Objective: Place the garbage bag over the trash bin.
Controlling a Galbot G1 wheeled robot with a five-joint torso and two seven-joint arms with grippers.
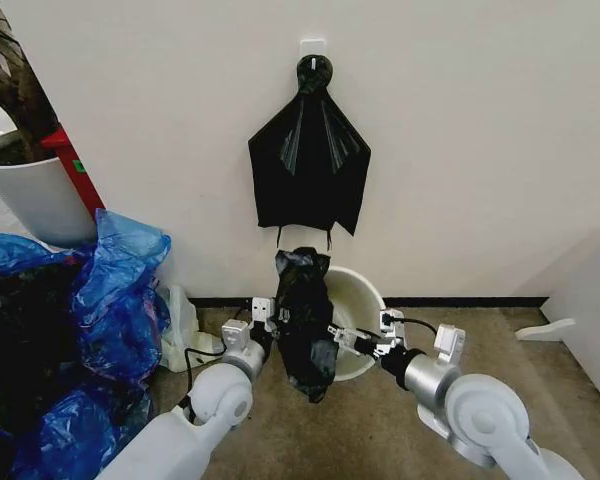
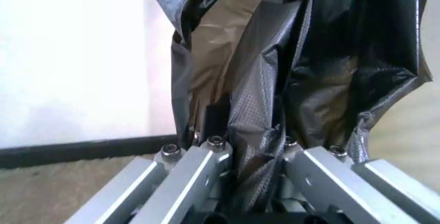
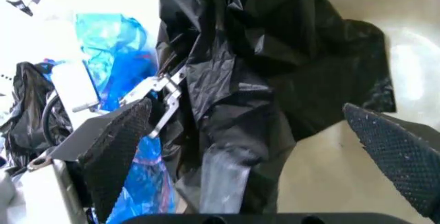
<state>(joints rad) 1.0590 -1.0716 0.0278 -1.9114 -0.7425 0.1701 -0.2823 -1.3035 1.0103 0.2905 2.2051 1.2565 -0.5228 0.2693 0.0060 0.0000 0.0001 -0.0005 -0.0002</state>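
Step in hand: looks like the bag-opening bit. The bag is up off the floor, bunched, and not yet over the bin's rim.

Garbage bag [image 1: 305, 322]: crumpled black plastic hanging in a long clump between the two arms, right in front of the trash bin [image 1: 362, 300] and hiding its left side from view. The bottom end dangles below the bin's rim.

Trash bin: cream bucket on the floor against the wall, mouth facing up and a bit toward the robot, just under the black fan-shaped bundle [image 1: 309, 160] pinned on the wall.

Left gripper [image 1: 272, 318]: clamped on the bag's left edge; the left wrist view has plastic pinched between its metal fingers [image 2: 206, 165].

Right gripper [image 1: 355, 342]: spread wide, pads [image 3: 118, 147] either side of the bag folds, gripping nothing as far as I can tell.

Next move, my guess: the right claw needs to catch the opposite edge so the mouth can be stretched open over the rim.

Off to the side: blue bags [image 1: 120, 300] piled on the left, well clear.
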